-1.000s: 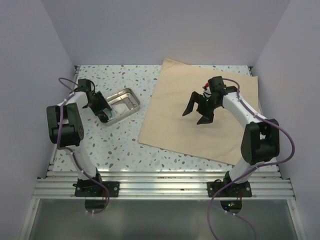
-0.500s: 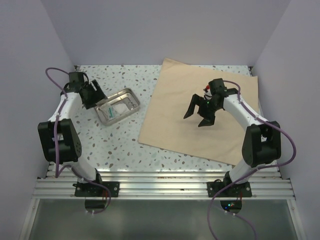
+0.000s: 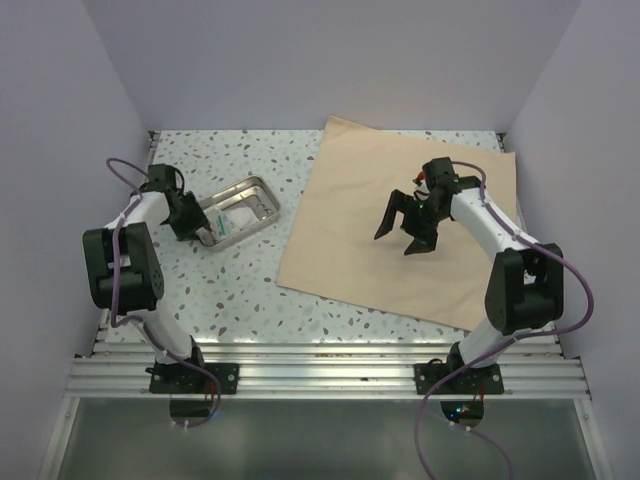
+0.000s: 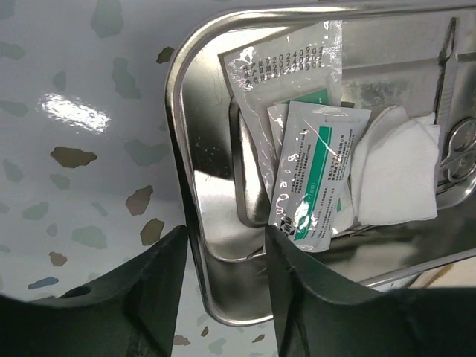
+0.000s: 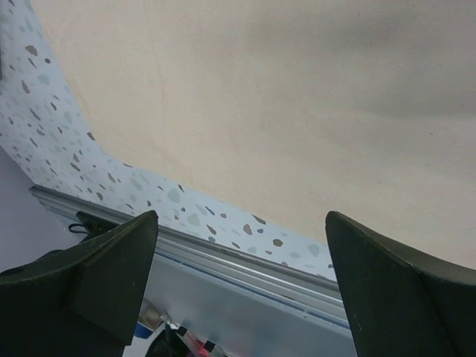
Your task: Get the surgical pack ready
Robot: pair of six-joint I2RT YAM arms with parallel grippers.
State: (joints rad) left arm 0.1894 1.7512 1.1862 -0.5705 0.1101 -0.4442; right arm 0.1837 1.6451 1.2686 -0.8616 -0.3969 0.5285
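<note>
Since left hand (image 4: 227,238) sits parted astride metal tray (image 4: 175,89) corner rim, unclamped, you clamp with it: tray on worktop (image 3: 240,280) left of wrap sheet (image 3: 350,250), long axis slanting sheetward; right hand (image 3: 400,240) gaping over sheet.

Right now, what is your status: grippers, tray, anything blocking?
Left gripper open, astride metal tray rim. Right gripper open over flat wrap sheet. Nothing blocking seen.

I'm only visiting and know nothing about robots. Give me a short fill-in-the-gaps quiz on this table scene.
One left jaw is inside the metal tray, the other ____ it. The right jaws hang open over the tan wrap sheet, holding ____. Seen from above, the tray stands to the ____ of the sheet. Missing words: outside; nothing; left.
</note>
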